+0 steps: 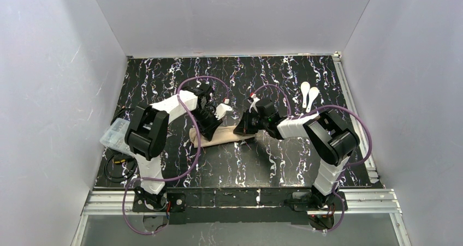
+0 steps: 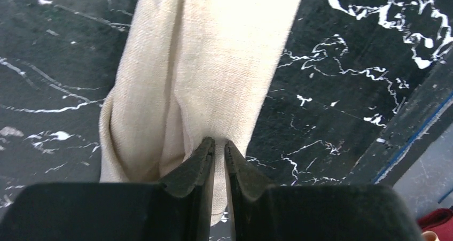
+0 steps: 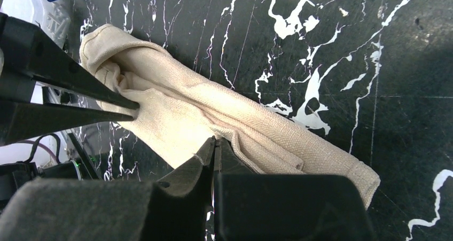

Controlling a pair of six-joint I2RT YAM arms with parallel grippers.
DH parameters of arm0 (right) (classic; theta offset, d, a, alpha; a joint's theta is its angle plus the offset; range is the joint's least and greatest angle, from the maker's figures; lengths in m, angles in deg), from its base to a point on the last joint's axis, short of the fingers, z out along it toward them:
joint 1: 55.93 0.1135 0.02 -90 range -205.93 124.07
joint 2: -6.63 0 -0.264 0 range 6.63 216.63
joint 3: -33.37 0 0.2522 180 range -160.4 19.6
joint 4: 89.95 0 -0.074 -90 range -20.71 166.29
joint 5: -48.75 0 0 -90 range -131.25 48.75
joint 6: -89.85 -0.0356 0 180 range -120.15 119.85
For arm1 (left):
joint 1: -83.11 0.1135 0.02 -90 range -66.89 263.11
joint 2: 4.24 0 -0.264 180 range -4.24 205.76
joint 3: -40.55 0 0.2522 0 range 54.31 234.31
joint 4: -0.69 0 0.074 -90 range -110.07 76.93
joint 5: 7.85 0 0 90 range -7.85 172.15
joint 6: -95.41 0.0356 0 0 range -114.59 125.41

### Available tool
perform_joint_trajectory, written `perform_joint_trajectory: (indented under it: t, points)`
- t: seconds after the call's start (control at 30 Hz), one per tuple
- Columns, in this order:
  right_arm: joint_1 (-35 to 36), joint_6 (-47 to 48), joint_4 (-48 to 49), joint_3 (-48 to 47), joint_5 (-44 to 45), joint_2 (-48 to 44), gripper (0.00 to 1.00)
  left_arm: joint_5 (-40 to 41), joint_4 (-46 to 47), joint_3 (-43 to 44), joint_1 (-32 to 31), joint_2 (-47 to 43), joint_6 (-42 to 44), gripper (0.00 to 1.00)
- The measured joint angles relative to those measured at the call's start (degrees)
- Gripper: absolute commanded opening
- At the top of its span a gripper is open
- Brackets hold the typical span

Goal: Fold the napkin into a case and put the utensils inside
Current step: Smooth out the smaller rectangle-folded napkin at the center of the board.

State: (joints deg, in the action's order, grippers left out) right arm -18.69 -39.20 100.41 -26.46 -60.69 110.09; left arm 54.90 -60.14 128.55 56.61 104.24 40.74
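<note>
Mid-table point(image 1: 273, 164), black w/ white veining: napkin point(image 1: 224, 137) as a rumpled narrow strip, lying roughly L–R betw. the two arms. Not a flat case. Layers loosely folded over each other, L end curled into a soft roll, as seen in R wrist view point(image 3: 224, 118).

L jaws: down on strip's L part, almost closed, only a thin slit left, cloth flat under the tips. In L wrist view, napkin point(image 2: 224, 64) running straight away from fingers point(image 2: 192, 169) toward top of pic, w/ a second flap bulging at the L side. Same L fingers point(image 3: 64, 72) visible in R wrist view as two black wedges, tips meeting on the cloth near the curled end.

R jaws: closed tight, no gap visible, fingers point(image 3: 187, 174) at the inner flap's fold, about midway across the strip's width. In top view, at strip's R part, close to L jaws, both low over the cloth.

Utensils point(image 1: 309, 95): two white spoons side by side, far R on table, well apart from napkin, bowls toward back wall. Outside the cloth.

Clear box point(image 1: 114, 134) at table's L edge, beside L arm. Corner of it also at top L of R wrist view point(image 3: 32, 6), w/ a blue bit, too blurred to read.

Purple cables point(image 1: 191, 148) looping over both arms.
</note>
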Motion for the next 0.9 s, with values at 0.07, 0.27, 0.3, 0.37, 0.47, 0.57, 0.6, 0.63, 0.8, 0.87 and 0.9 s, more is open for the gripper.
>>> perform_joint_trajectory:
  t: [0.07, 0.27, 0.3, 0.37, 0.47, 0.57, 0.6, 0.63, 0.8, 0.87, 0.9]
  points:
    - [-0.15, -0.24, 0.26, 0.00, -0.24, 0.00, 0.13, 1.77, 0.55, -0.02, 0.02, -0.04, -0.28, 0.11]
    - [0.02, -3.76, 2.69, 0.00, -1.29, -0.02, 0.16, 3.04, 1.55, -0.31, 0.00, -0.04, -1.75, 0.11]
    - [0.15, -4.42, 3.21, -0.02, -1.49, -0.02, 0.15, 3.06, 1.75, -0.37, 0.00, -0.04, -1.97, 0.11]
    - [0.68, -5.53, 3.54, -0.44, -1.73, -0.02, 0.16, 3.08, 2.08, -0.39, 0.02, -0.04, -2.60, 0.10]
    - [2.36, -6.60, 4.24, -1.55, -1.92, 0.00, 0.15, 3.34, 2.49, -0.39, 0.02, -0.04, -3.52, 0.09]
    - [4.15, -7.61, 5.88, -2.08, -2.16, 0.20, 0.16, 4.61, 3.48, -0.42, 0.00, -0.04, -4.55, 0.08]
    - [4.63, -7.80, 6.23, -2.19, -2.23, 0.50, 0.16, 5.07, 3.89, -0.50, 0.00, -0.07, -4.94, 0.08]
    - [5.16, -7.98, 6.60, -2.47, -2.36, 1.03, 0.16, 5.40, 4.22, -0.70, 0.02, -0.15, -5.14, 0.08]
    - [7.04, -8.85, 7.56, -4.74, -3.48, 5.38, 0.16, 7.13, 5.57, -1.79, 0.15, -0.70, -7.02, 0.08]
    - [7.45, -8.96, 7.82, -5.84, -3.91, 7.26, 0.16, 7.58, 6.21, -2.25, 0.59, -1.22, -7.41, 0.11]
    - [7.56, -9.03, 7.85, -6.27, -3.96, 7.96, 0.16, 7.48, 6.27, -2.47, 0.63, -1.51, -7.41, 0.12]
